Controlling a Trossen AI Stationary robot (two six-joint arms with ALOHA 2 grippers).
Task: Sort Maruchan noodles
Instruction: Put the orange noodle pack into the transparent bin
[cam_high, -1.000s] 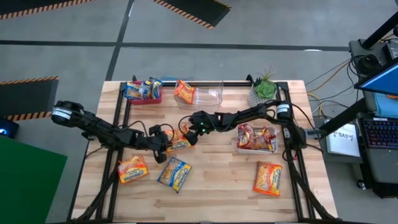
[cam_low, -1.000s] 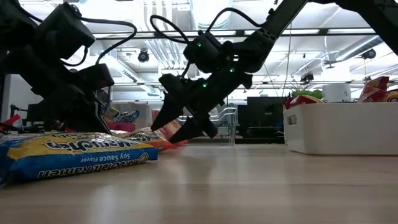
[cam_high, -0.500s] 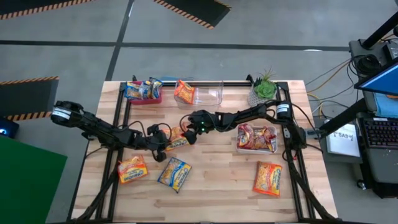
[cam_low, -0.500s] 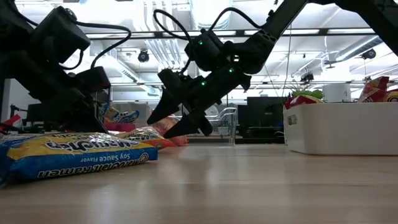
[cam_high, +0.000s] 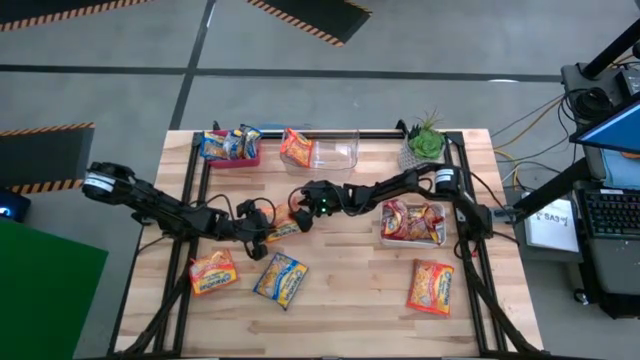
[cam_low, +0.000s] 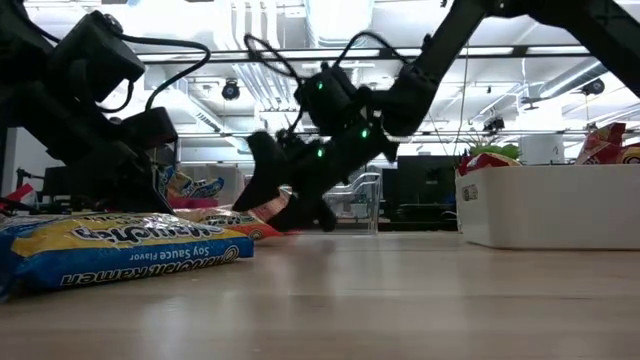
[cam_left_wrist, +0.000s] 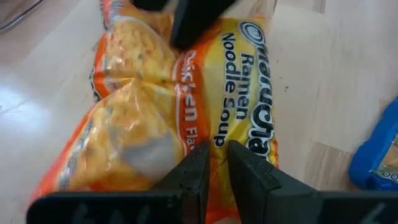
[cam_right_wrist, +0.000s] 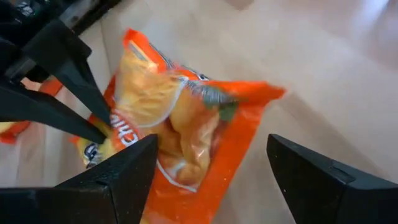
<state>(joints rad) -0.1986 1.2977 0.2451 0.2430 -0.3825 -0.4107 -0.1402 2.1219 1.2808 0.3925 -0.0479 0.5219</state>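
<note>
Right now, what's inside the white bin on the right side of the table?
The white bin holds several red/pink-marked noodle packets, lying jumbled, seen from above. How many there are, and whether anything lies beneath them, cannot be told: the top packets cover the bin's floor.

four loose packets (cam_high: 281, 277), three bins (cam_high: 334, 153)

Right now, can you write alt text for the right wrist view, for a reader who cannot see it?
An orange Maruchan packet lies on the wooden table, framed between the right gripper's wide-open fingers. The left gripper's fingers pinch the packet's far end.
</note>
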